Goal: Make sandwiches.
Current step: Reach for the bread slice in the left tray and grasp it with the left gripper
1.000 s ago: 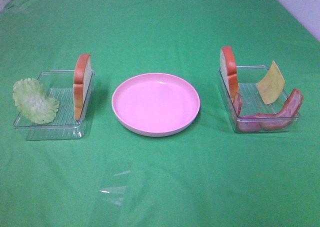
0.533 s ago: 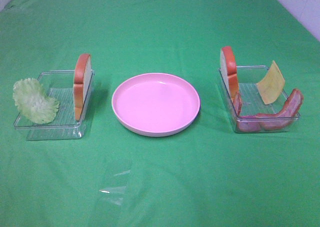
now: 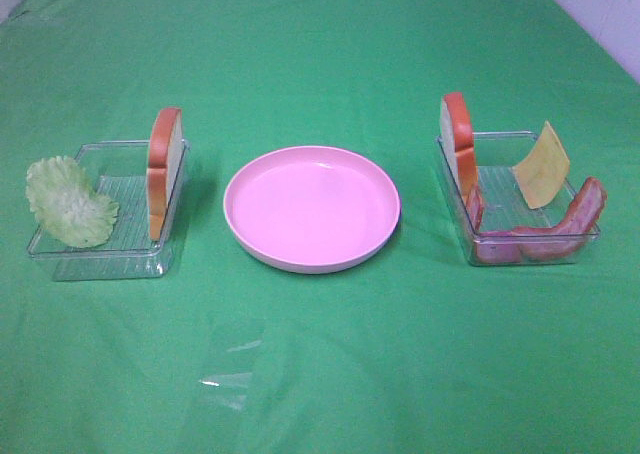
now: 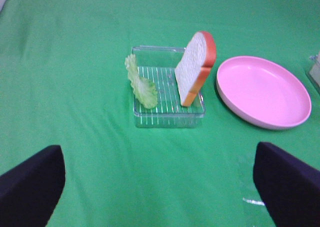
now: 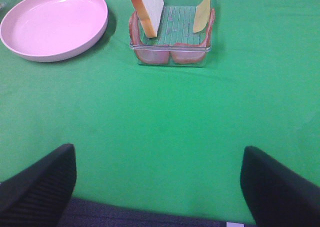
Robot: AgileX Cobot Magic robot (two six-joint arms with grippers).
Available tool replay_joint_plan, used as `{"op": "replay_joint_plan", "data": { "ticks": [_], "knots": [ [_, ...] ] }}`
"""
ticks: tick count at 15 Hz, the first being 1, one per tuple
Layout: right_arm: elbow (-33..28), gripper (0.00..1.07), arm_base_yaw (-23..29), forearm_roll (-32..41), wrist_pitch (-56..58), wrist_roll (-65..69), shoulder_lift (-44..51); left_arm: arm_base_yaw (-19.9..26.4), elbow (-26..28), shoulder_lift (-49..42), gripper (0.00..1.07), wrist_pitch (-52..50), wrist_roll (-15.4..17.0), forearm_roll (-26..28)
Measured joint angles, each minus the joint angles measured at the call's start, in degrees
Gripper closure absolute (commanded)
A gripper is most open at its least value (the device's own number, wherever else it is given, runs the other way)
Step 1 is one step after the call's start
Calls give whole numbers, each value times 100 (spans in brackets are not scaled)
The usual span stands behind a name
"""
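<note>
Between the dark fingers of the left gripper a wide gap is seen and nothing is held. The right gripper is spread just as wide and is equally empty. Both are held over bare green cloth, well short of the pink plate.

No food is found on the plate, so nothing is judged to be assembled yet. Beside the plate on the left arm's side, one clear tray is set. The left bread slice is stood on edge against the wall nearest the plate, and the lettuce is draped over the far wall. On the plate's other side, a second tray is set. The right bread slice is propped at its plate-side wall, the cheese is leant against the far wall, and the bacon is curled along the tray's walls.

Several slips can be expected:
- An upright slice may be toppled if it is brushed by a finger before it is pinched.
- A light tray may be dragged or tipped if a wall is caught.
- The thin cheese and limp lettuce may be dropped from a shallow pinch.
- The bacon, pressed to the walls, may be missed altogether.
- A collision is risked if the plate is approached by both arms at once.
</note>
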State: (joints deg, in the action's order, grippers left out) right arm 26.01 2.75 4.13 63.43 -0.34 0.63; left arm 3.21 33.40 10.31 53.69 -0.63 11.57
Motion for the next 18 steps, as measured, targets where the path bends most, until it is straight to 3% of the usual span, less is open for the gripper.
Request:
{"op": "replay_joint_plan", "data": {
  "ticks": [2, 3, 6, 10, 11, 13, 14, 18],
  "knots": [
    [0, 20, 0, 0, 0, 0, 0, 0, 178, 630, 12, -413, 29, 0],
    [0, 20, 0, 0, 0, 0, 0, 0, 521, 1570, 12, -791, 63, 6],
    [0, 20, 0, 0, 0, 0, 0, 0, 1175, 2825, 12, -894, 63, 52],
    [0, 20, 0, 0, 0, 0, 0, 0, 2464, 4601, 12, -819, 63, 97],
    [0, 20, 0, 0, 0, 0, 0, 0, 3266, 5518, 12, -567, 63, 149],
    [0, 20, 0, 0, 0, 0, 0, 0, 4171, 6452, 12, -109, 63, 178],
    [0, 20, 0, 0, 0, 0, 0, 0, 4337, 6623, 12, -11, 63, 195],
    [0, 20, 0, 0, 0, 0, 0, -309, 5615, 8073, 12, 728, 539, 29]
  ]
}}
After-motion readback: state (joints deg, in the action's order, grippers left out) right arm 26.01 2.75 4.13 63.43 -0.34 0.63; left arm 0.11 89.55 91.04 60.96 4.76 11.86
